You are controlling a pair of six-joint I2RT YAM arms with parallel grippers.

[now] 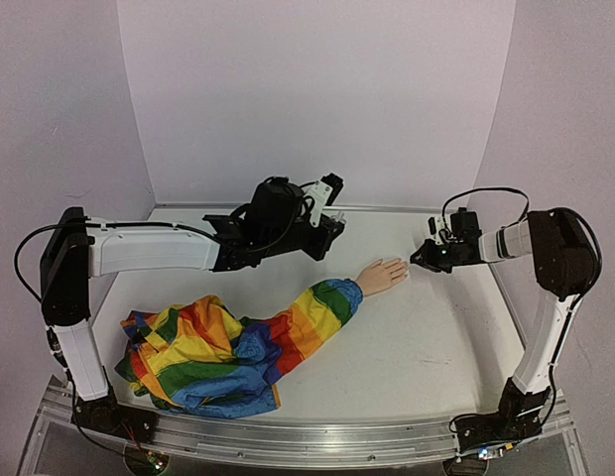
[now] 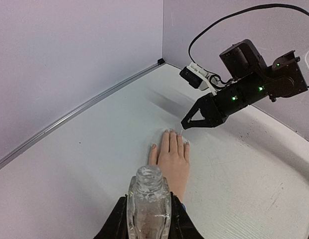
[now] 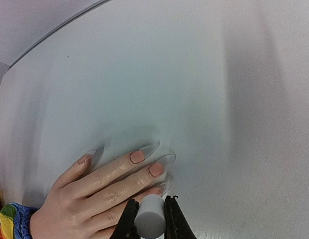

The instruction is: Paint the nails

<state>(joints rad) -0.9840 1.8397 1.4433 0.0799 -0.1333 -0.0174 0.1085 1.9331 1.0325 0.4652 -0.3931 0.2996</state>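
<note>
Right gripper [image 2: 186,124] clamps a grey cylindrical cap [image 3: 148,223], tilted down just over the hand [image 2: 172,162], where two long glossy nails [image 3: 156,170] show pink. Left gripper [image 2: 148,225], behind the hand, grips a clear glass bottle [image 2: 148,199].

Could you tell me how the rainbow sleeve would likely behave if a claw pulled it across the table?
The sleeve lies crumpled in loose folds, so it is probably floppy and would bunch rather than slide whole. The hand at its end looks solid, so it would likely drag along, shifting the nails.
</note>
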